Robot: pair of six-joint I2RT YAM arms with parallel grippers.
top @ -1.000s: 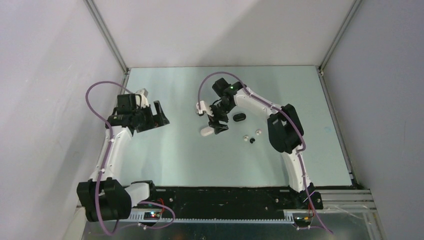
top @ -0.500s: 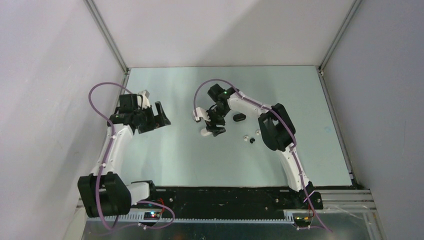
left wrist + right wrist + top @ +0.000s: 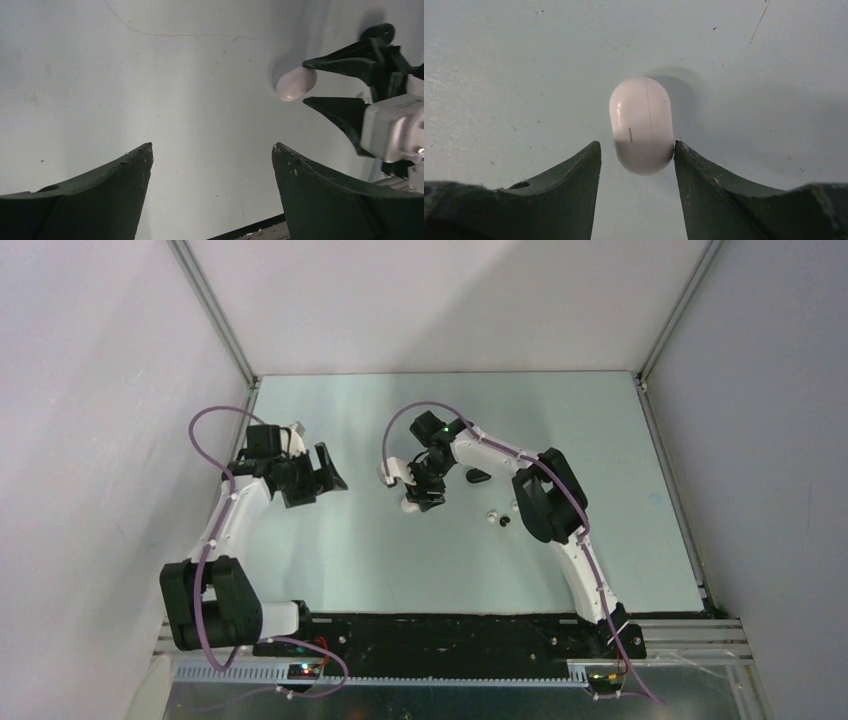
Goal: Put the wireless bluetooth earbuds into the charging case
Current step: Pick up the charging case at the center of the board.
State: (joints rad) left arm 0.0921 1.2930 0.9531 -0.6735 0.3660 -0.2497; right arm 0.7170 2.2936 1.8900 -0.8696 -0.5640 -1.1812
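The right hand (image 3: 636,146) straddles the white charging case (image 3: 641,120) at mid-table. One finger touches the case and the other stands just clear, so the hand is open and not clamped. The left hand (image 3: 212,150) hangs open at the left. Three earbuds (image 3: 492,515) lie loose on the table (image 3: 400,570), right of the case.

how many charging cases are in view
2. The white case lies between the right gripper's jaws; the black case lies just right of that gripper. More could be hidden.
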